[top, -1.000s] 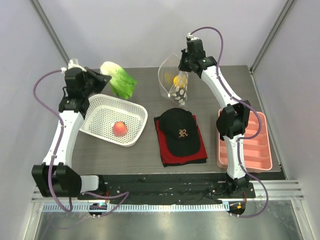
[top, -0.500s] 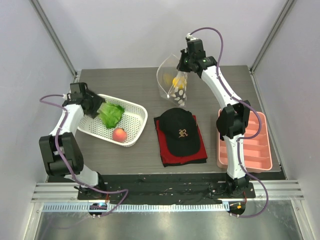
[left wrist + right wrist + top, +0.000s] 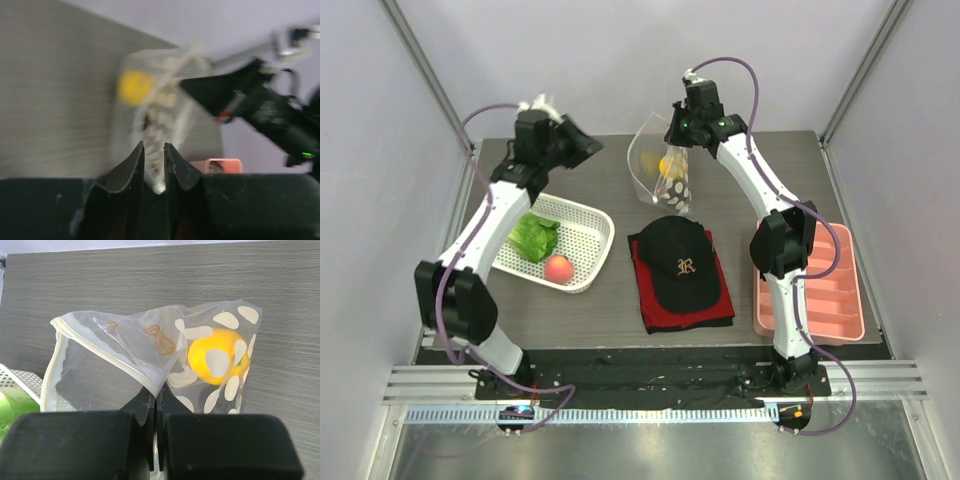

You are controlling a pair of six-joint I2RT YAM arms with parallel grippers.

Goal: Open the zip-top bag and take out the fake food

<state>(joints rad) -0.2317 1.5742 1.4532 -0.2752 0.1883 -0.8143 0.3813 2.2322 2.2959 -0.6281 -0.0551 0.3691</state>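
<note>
My right gripper (image 3: 676, 138) (image 3: 154, 392) is shut on the rim of the zip-top bag (image 3: 658, 172) (image 3: 125, 350) and holds it up over the back of the table, its mouth gaping. The yellow-orange citrus (image 3: 670, 163) (image 3: 220, 356) lies inside it. My left gripper (image 3: 586, 148) (image 3: 153, 145) is empty, its jaws a narrow gap apart, in the air left of the bag and pointing at it (image 3: 160, 110). The leafy green (image 3: 533, 237) and the peach (image 3: 558, 268) lie in the white mesh basket (image 3: 590, 225). I cannot make out the dark brown ball.
A black cap (image 3: 678, 262) sits on a folded red cloth (image 3: 645, 290) in front of the bag. A pink tray (image 3: 815, 290) stands at the right edge. The basket's corner shows in the right wrist view (image 3: 20, 380).
My left gripper has left the leafy green in the basket, risen and swung right toward the bag. The right gripper still holds the bag, shifted slightly left.
</note>
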